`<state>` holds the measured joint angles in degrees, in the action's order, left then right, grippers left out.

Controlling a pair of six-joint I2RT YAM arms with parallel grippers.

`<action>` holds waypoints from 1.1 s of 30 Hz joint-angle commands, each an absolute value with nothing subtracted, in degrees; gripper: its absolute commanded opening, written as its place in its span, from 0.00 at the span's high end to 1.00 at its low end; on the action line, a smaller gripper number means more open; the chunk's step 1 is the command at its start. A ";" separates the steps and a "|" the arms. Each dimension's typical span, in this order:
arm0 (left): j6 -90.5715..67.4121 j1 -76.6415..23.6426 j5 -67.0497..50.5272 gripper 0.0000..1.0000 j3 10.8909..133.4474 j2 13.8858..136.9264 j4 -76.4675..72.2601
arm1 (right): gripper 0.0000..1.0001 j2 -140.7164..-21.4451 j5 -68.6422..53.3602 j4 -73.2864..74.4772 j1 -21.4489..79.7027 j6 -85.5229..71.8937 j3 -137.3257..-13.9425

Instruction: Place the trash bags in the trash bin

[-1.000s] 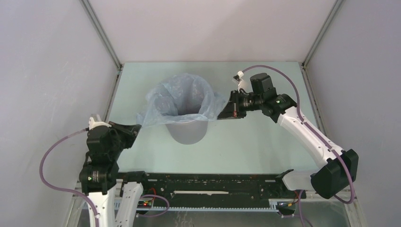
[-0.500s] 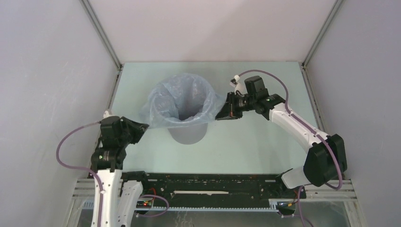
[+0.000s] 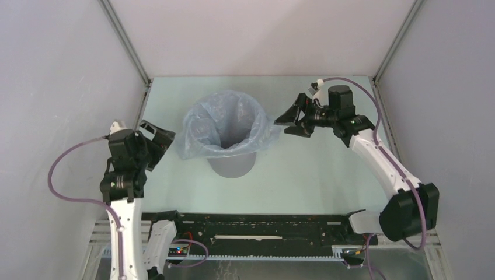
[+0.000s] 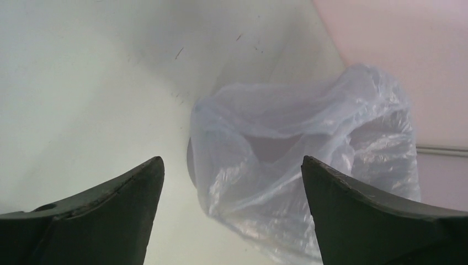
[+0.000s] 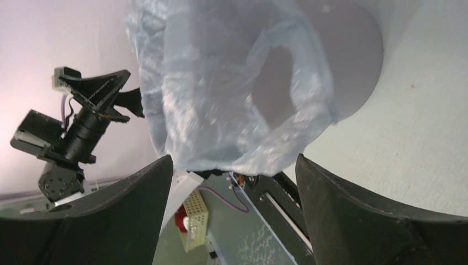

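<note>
Pale blue film lies ahead of both sets of fingers. The trash bag [image 3: 225, 125] sits in the trash bin [image 3: 232, 166] with its mouth gaping. Its wrinkled skirt spills over the rim all round, so only the grey lower wall shows beneath. Bin and bag stand on the pale green worktop [image 3: 315, 175], between your two arms.

Your left fingers [image 4: 99, 221] are spread wide with nothing between them. The bag lies beyond their tips, ahead and nearer the right-hand finger, with bare worktop in the gap. From above, those tips point at the bag's left flap and stand apart from it.

Your right fingers [image 5: 359, 215] are spread wide too and grip nothing. The bag and the grey bin fill the space beyond and between them. From above, their tips are just beside the film's right edge, about level with the rim; whether one brushes the film you cannot tell. Past the bag, that wrist camera catches your left arm [image 5: 77, 127].
</note>
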<state>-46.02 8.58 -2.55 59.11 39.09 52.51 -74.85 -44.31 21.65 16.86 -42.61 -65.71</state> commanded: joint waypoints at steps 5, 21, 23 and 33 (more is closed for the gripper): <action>-51.14 10.65 -8.74 0.00 54.15 51.29 37.22 | 0.09 -86.13 -46.72 12.13 14.93 -47.84 -66.09; -53.33 10.97 -19.67 0.67 39.91 60.87 21.15 | 0.87 -95.26 -46.94 3.47 18.05 -51.07 -64.22; -52.40 10.87 -20.49 0.79 39.77 63.38 19.53 | 0.94 -97.13 -46.32 1.86 18.19 -51.06 -64.16; -49.97 9.90 -20.99 1.00 36.84 70.79 15.07 | 1.00 -105.82 -44.67 -1.46 19.57 -50.38 -64.19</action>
<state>-52.40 10.39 -19.79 38.50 69.41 18.48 -104.33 -45.54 1.65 18.52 -50.89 -64.18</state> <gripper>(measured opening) 0.007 0.007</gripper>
